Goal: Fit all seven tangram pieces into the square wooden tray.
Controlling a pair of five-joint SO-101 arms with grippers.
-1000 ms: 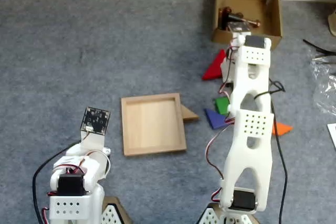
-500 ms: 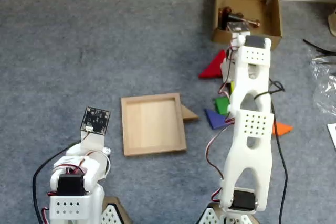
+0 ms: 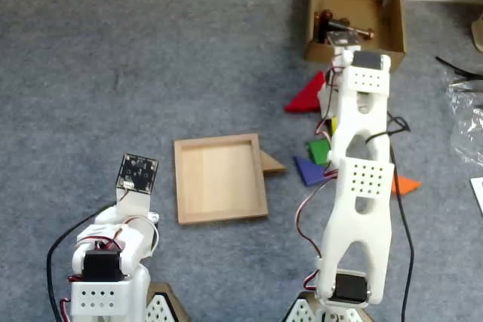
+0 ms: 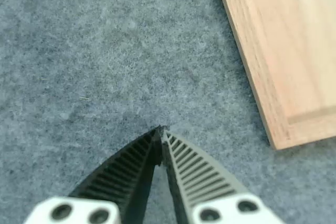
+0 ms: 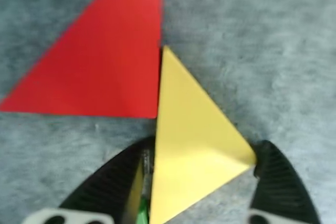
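We find the square wooden tray [image 3: 219,140] lying flat on the grey-carpeted tabletop [image 3: 106,73], ahead of the 2 arms, and every piece we can see lies outside it. A tan triangle [image 3: 272,163] touches the tray's right rim. The other pieces are on the right side of the tabletop, partly under the right arm [image 3: 364,186]. A red triangle [image 3: 307,96] lies farthest from the bases, a green piece [image 3: 319,151] and a blue piece [image 3: 308,170] sit close together nearer the tray, and an orange piece [image 3: 407,184] pokes out on the arm's outer side. That makes 6 with the yellow triangle [image 5: 194,129], which sits in the right end effector [image 5: 206,145]. Its fingers are spread wide and clamped on the yellow triangle, 1 along an edge and the other against a corner (whether the piece is lifted off the carpet we cannot tell). The yellow triangle's far tip touches an edge of the red triangle. The left end effector [image 4: 160,132] has its fingers pressed together, holding nothing, with the tips pointing at the carpet near a corner of the tray. A cardboard box [image 3: 317,52] stands at the far edge, beyond the red triangle.
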